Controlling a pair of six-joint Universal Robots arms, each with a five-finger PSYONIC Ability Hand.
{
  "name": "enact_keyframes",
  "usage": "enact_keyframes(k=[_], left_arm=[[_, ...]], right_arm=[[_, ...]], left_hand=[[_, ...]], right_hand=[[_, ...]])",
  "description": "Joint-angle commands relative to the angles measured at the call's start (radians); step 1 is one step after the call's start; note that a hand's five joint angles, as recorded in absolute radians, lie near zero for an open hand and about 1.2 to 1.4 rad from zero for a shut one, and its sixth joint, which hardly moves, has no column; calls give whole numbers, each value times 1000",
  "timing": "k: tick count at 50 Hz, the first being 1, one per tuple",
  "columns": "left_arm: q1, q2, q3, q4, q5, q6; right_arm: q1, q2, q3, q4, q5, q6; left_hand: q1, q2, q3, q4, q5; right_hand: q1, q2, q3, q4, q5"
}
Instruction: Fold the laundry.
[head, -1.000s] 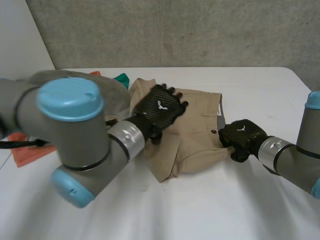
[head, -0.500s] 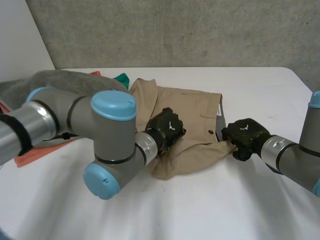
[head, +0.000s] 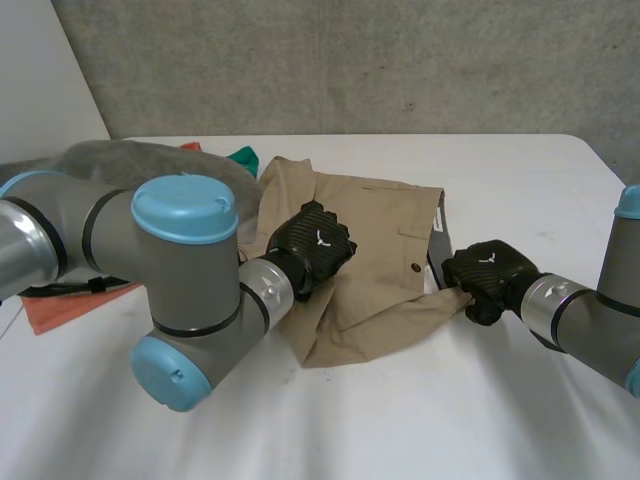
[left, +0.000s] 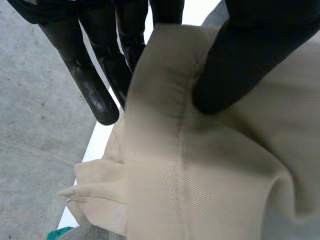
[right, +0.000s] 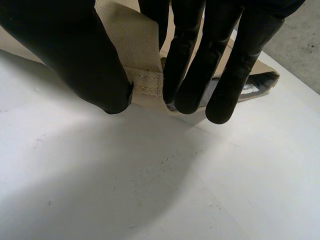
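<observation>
While an orange cloth (head: 58, 308), a grey cloth (head: 140, 158) and a green cloth (head: 242, 156) lie at the far left of the white table (head: 400, 420), the khaki shorts (head: 375, 255) lie rumpled at its middle. The left hand (head: 313, 240) pinches a fold on the shorts' left side between thumb and fingers (left: 95, 90). The right hand (head: 483, 270) clamps thumb and fingers on their right edge, by the waistband.

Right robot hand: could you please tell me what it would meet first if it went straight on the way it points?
Most likely the white table: the right robot hand, pinching the beige fabric shorts by their edge, aims its fingertips at bare tabletop beyond, though depth is unclear.
</observation>
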Motion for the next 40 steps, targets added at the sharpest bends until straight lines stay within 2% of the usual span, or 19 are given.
enact_keyframes(k=[1,4,8,10,13,16,17,18,24,30,40], left_arm=[[-7,36,-43,-6,-12,-1],[3,108,-78,-16,-32,-1],[30,228,-193,-29,-102,-21],[42,284,-255,-29,-141,-52],[47,350,-323,-25,-161,-119],[52,370,-341,-19,-161,-208],[56,369,-338,-17,-161,-229],[64,370,-333,-14,-161,-249],[150,280,-221,-3,-173,-406],[164,202,-131,-22,-170,-510],[170,133,-57,-28,-173,-567]], right_arm=[[-2,-2,-5,14,1,-6],[-2,-8,-8,37,2,-34],[-6,-72,-11,159,14,-159],[-34,-116,-7,256,27,-264],[-81,-150,0,320,11,-322],[-85,-158,0,292,24,-284],[-66,-156,0,267,24,-243],[-56,-155,0,256,24,-223],[-31,-144,1,161,24,-69],[-23,-146,9,156,31,21],[30,-179,50,138,16,195]], left_hand=[[305,299,301,296,315],[305,299,301,296,315],[305,299,301,296,315],[305,299,301,296,315],[305,299,301,296,315],[305,299,301,296,315],[305,299,301,296,315],[305,299,301,296,315],[305,299,301,296,315],[305,299,301,296,315],[305,299,301,296,315]], right_hand=[[406,219,215,207,229],[406,219,215,207,229],[406,219,215,207,229],[406,219,215,207,229],[406,219,215,207,229],[406,219,215,207,229],[113,-74,-78,-86,-64],[-32,-219,-223,-231,-209],[-611,-798,-802,-810,-788],[-791,-978,-982,-990,-968],[-816,-1003,-1007,-1015,-993]])
